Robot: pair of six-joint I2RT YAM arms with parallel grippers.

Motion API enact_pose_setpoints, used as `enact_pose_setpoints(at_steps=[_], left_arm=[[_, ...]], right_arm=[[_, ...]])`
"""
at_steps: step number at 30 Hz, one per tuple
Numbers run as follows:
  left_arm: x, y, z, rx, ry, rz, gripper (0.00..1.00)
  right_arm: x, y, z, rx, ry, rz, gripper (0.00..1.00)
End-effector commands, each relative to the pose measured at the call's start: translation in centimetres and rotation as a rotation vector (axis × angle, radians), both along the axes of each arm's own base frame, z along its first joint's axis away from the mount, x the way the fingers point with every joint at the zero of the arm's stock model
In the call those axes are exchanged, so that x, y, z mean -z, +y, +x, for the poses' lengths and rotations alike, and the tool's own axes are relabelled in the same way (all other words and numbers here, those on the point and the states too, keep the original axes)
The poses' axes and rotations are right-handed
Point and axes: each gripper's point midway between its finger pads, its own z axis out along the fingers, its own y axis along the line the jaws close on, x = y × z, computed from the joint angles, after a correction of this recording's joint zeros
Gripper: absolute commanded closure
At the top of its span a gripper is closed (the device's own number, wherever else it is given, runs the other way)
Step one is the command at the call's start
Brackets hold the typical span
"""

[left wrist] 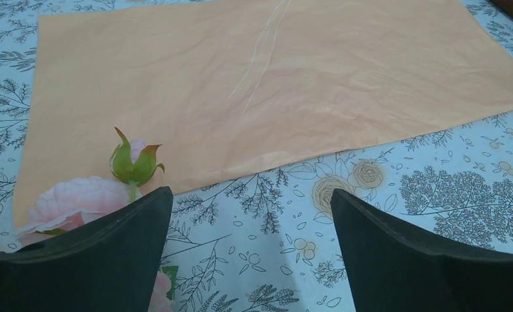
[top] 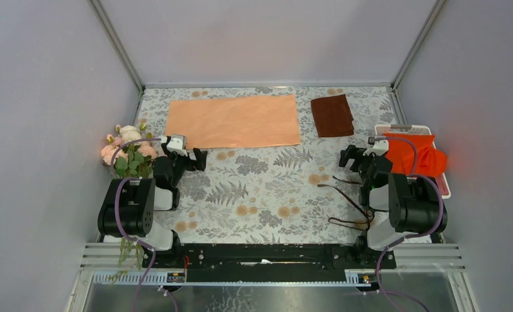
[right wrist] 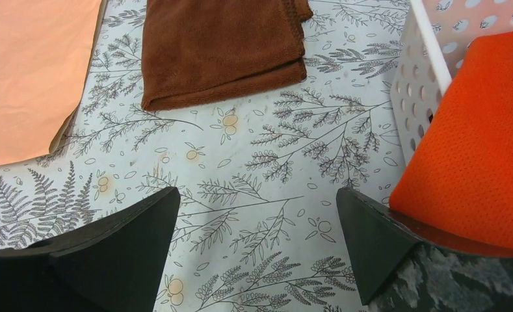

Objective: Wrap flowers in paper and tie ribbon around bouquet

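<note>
The peach-orange paper [top: 234, 121] lies flat at the back of the table, filling the upper half of the left wrist view [left wrist: 273, 84]. The flowers [top: 129, 151], pale pink and cream roses with green leaves, lie at the left edge beside the left arm; a pink rose [left wrist: 78, 201] and a green bud [left wrist: 134, 162] show by my left finger. My left gripper [top: 187, 156] [left wrist: 250, 214] is open above the bare cloth, just short of the paper. My right gripper [top: 356, 157] [right wrist: 257, 214] is open and empty. The thin dark ribbon [top: 348, 203] trails beside the right arm.
A dark brown folded cloth [top: 332, 116] [right wrist: 221, 49] lies right of the paper. A white perforated basket [top: 411, 130] [right wrist: 429, 71] at the right edge holds a bright orange cloth [top: 415, 156] [right wrist: 474, 149]. Grey walls enclose the fern-patterned table cover [top: 266, 188].
</note>
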Motion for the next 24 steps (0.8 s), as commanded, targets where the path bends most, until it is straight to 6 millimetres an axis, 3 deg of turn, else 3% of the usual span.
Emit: enact_pose_setpoints(at_steps=[1, 5, 7, 9, 11, 14, 16, 18, 19, 21, 22, 24], left_arm=[[-1.3, 0.3, 0.6, -0.013, -0.057, 0.030, 0.01], [-1.3, 0.4, 0.6, -0.013, -0.058, 0.031, 0.01], [-1.3, 0.4, 0.6, -0.013, -0.056, 0.030, 0.01], [-1.3, 0.3, 0.6, -0.012, -0.056, 0.030, 0.01], [-1.4, 0.3, 0.6, -0.012, -0.060, 0.029, 0.01], [-4.1, 1.4, 2.7, -0.030, -0.012, -0.011, 0.01], [-7.7, 1.9, 4.1, -0.001, 0.015, -0.005, 0.01], [-11.7, 0.9, 4.9, 0.099, 0.004, 0.062, 0.02], [-12.3, 0.0, 4.9, 0.175, 0.045, 0.091, 0.03], [-11.3, -1.3, 4.5, 0.298, 0.204, 0.099, 0.07], [-9.6, -1.6, 3.7, 0.329, 0.332, 0.086, 0.11], [-7.4, -0.9, 3.6, 0.323, 0.462, 0.114, 0.20]], right_arm=[[-2.6, 0.0, 0.6, 0.015, -0.078, -0.003, 0.00], [-6.5, -1.4, 1.1, 0.117, -0.035, 0.067, 0.00], [-11.1, 0.6, 2.5, 0.007, -0.071, 0.140, 0.00], [-13.5, 3.8, 3.2, -0.156, -0.025, 0.233, 0.07], [-14.5, 6.2, 3.9, -0.249, 0.087, 0.323, 0.19], [-14.5, 9.5, 5.3, -0.307, 0.208, 0.334, 0.27], [-13.6, 12.3, 6.4, -0.324, 0.265, 0.303, 0.27], [-12.7, 13.8, 7.9, -0.305, 0.321, 0.325, 0.30], [-12.1, 14.2, 8.8, -0.277, 0.350, 0.346, 0.33], [-10.0, 14.9, 10.2, -0.244, 0.432, 0.373, 0.38], [-9.1, 15.4, 11.0, -0.241, 0.460, 0.381, 0.40], [-7.2, 16.3, 12.2, -0.240, 0.514, 0.386, 0.42]])
